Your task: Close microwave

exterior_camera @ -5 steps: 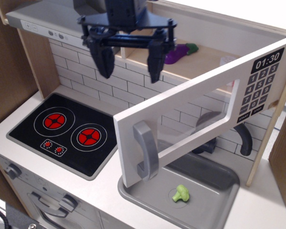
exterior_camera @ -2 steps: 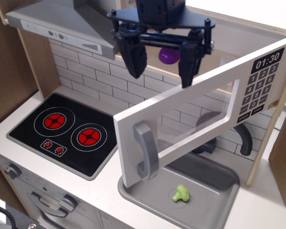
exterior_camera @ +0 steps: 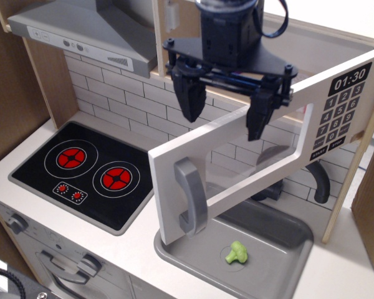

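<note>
The microwave (exterior_camera: 262, 156) door swings out over the sink (exterior_camera: 287, 233), with the stove (exterior_camera: 81, 168) to its left.

A single camera looks down from high in front of a toy kitchen, angled slightly from the right, close enough that the counter (exterior_camera: 131, 249) fills the lower frame. The stove (exterior_camera: 87, 171) sits left, the sink (exterior_camera: 280, 240) lower right, the hood (exterior_camera: 87, 28) upper left. The open microwave (exterior_camera: 262, 140) door swings toward the lens, and the gripper (exterior_camera: 225, 113) enters from the top edge.
</note>
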